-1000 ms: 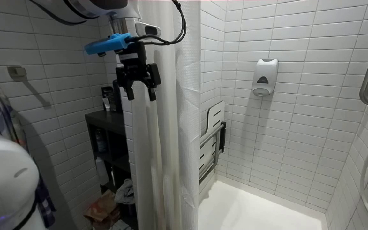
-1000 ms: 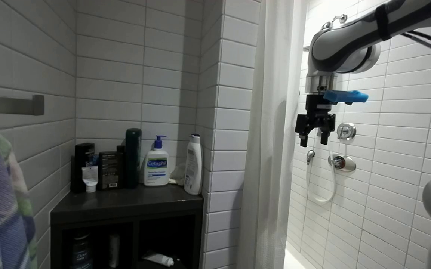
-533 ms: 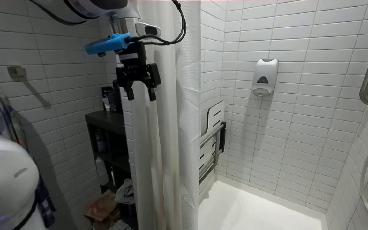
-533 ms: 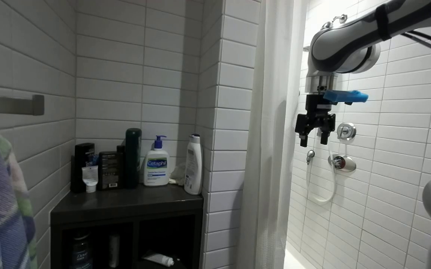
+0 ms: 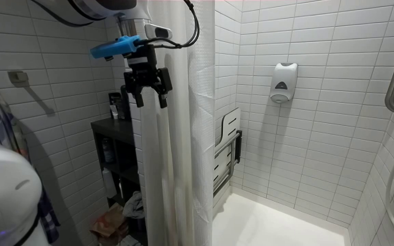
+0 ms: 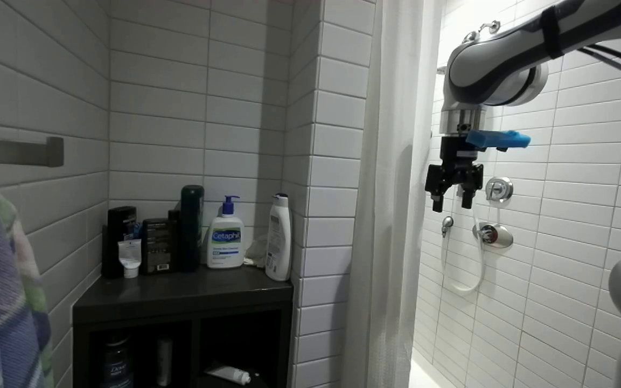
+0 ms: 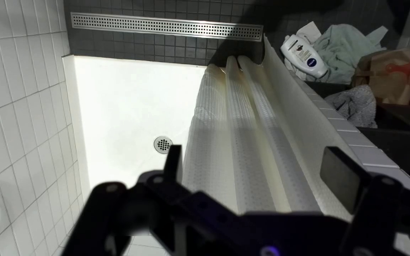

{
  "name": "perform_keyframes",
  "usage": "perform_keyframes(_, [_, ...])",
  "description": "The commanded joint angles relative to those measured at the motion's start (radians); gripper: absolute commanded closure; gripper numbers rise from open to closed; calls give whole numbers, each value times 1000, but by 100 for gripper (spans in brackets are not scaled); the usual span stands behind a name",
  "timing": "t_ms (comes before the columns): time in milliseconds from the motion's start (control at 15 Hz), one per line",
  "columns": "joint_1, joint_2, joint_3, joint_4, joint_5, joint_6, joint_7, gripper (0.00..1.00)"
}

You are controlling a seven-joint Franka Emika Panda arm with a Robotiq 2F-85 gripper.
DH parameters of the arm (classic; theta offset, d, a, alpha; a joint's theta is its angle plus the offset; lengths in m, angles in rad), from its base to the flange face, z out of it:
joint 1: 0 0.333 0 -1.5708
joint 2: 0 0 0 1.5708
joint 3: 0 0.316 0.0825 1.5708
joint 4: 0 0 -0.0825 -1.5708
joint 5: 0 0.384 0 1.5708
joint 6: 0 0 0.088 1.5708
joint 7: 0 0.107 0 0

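In an exterior view: gripper (image 5: 151, 104), pointing down before the shower curtain (image 5: 178, 153), jaws spread apart, nothing seen clamped. Curtain, pale and textured, hanging between the shelf unit (image 5: 113, 126) and the shower tray (image 5: 268, 218), apparently borne by its own hang and not by the gripper; gathered in upright folds, seemingly for an open way into the shower. On the curtain's shower side: folding seat (image 5: 230, 126), tipped upright, likely to save room; farther from the curtain, soap dispenser (image 5: 284, 77), wall-mounted, presumably for easy reach. In an exterior view: the same gripper, seen just beside the curtain's edge, tips parted. On the curtain's dry side, past the tiled pier (image 6: 327, 215): pump bottle (image 6: 226, 245) and green bottle (image 6: 192, 231), standing on the shelf unit, probably kept there out of the spray. In the wrist view: fingers (image 7: 172, 161) well apart, the curtain's folds showing between and below them; contact cannot be told. Drain (image 7: 163, 144), on the curtain's shower side, for run-off; lotion bottle (image 7: 303, 57), lying down on the dry side. Against the earlier exterior frames: no shift discernible in gripper, curtain or bottles.
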Motion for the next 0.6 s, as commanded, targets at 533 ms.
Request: perform_keyframes(533, [265, -2, 247, -181, 162, 3, 178, 0])
